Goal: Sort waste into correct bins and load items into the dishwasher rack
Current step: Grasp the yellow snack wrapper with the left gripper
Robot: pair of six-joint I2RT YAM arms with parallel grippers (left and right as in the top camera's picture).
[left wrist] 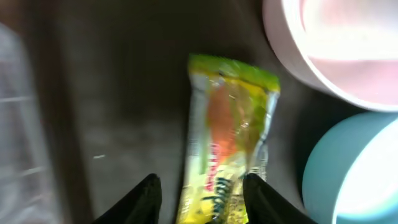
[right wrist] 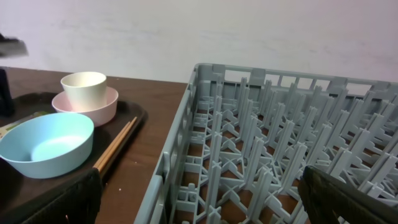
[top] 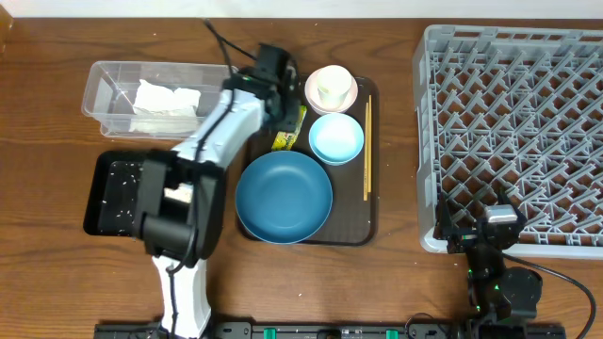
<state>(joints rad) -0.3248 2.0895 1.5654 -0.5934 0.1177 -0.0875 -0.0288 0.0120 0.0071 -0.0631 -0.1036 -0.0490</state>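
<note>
Brown tray (top: 350, 200) holds two bowls (top: 336, 137), one plate (top: 284, 197), one wrapper (left wrist: 227, 143).

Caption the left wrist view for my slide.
Left claw straddles the yellow-green snack wrapper on the brown tray, beside the pink bowl and the light-blue bowl.

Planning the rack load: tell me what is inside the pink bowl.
A white cup stands upright inside the pink bowl. Only the bowl's rim and inner and outer walls show around it. The bowl's floor under the cup is covered and cannot be seen.
</note>
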